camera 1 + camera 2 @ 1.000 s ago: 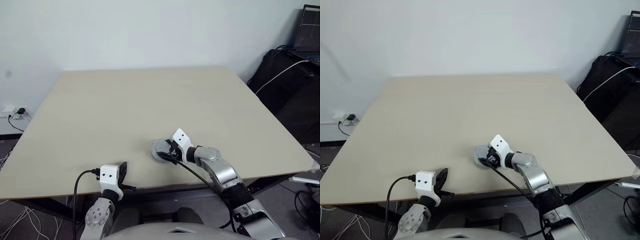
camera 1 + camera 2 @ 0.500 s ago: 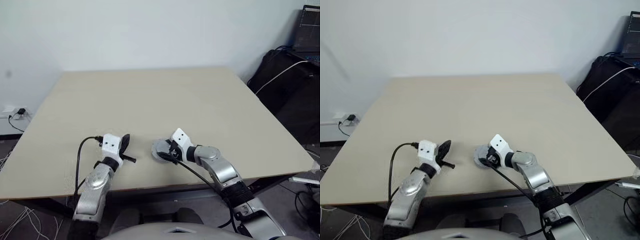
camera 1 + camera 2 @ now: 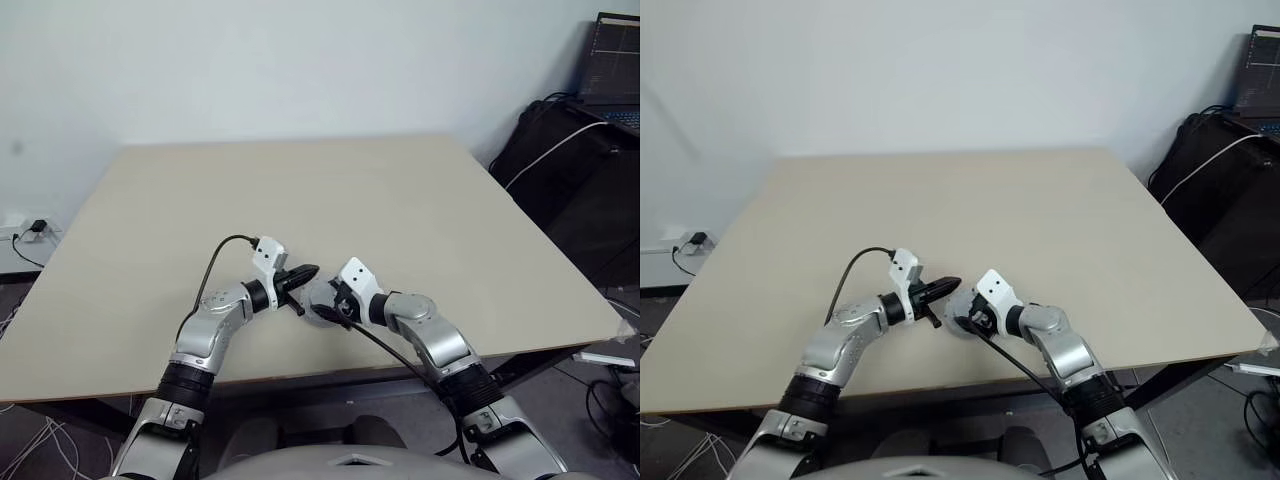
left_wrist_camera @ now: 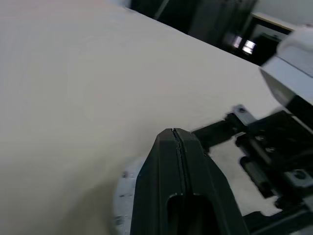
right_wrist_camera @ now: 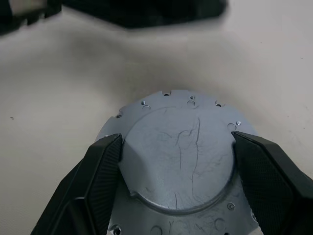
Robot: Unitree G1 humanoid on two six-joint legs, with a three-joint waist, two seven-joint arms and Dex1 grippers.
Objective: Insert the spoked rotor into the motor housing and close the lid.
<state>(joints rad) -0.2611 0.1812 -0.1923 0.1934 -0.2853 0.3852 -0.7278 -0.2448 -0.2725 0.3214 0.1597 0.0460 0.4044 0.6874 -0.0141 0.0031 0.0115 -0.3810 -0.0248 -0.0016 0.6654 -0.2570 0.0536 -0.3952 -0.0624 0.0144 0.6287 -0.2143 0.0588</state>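
The right gripper (image 5: 176, 181) jaws clamp the lid (image 5: 178, 161) on the counter (image 3: 300, 190) — smooth face up. The left gripper (image 3: 305, 272) — jaws pressed together — points at it from just beside.

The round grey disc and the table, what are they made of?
The round grey disc looks like metal: dull silver-grey, with fine scratches on its smooth raised middle and small screw holes around its rim. The right hand has a black finger on each side of it. The table looks like pale wood or a wood-look board with a matt top; which one cannot be told.
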